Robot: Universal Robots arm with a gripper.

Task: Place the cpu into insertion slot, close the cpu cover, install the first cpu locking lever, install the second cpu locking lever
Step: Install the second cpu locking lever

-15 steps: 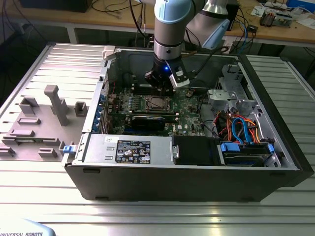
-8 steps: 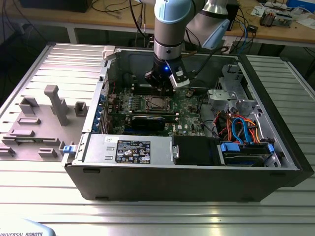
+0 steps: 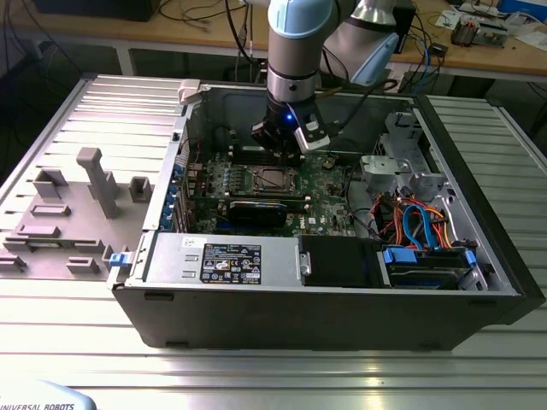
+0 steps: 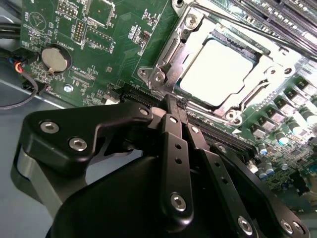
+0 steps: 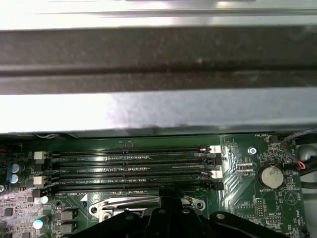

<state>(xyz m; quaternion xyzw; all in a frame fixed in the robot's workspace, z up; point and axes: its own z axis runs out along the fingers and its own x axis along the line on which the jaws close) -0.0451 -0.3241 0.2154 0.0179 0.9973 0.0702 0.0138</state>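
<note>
pincer (fingers together) beside covered cpu.

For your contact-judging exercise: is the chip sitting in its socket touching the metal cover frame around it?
Touching. In the second wrist view the cover frame lies closed over the chip, its edges overlapping the chip's rim with no gap showing.

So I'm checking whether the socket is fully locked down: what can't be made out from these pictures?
- Second wrist view: the fingertips cover a small part of the near edge of the cpu cover, so part of the lever there is hidden; the cpu shows through its window.
- First wrist view: the hand's body hides most of the socket.
- Exterior view: the insertion slot is too small to judge its levers.
</note>
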